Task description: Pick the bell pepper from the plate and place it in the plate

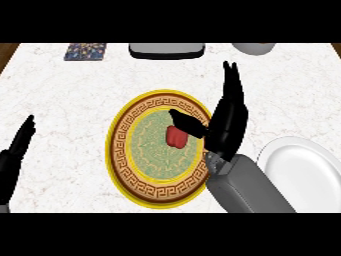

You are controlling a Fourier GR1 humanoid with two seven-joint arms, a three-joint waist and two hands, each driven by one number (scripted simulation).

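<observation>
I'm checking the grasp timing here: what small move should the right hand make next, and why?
Probably curl the fingers in round the red bell pepper. The right hand is over the patterned plate with fingers straight and thumb beside the pepper, which is not yet gripped. The white plate waits to the right. The left hand rests open at the view's left.

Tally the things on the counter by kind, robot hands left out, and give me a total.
Plates: 2, the patterned plate and the white plate
Red bell pepper: 1
Dark patterned flat item at the far edge: 1
Grey tray-like item at the far edge: 1
White vessel, cut off by the edge: 1
Total: 6
</observation>
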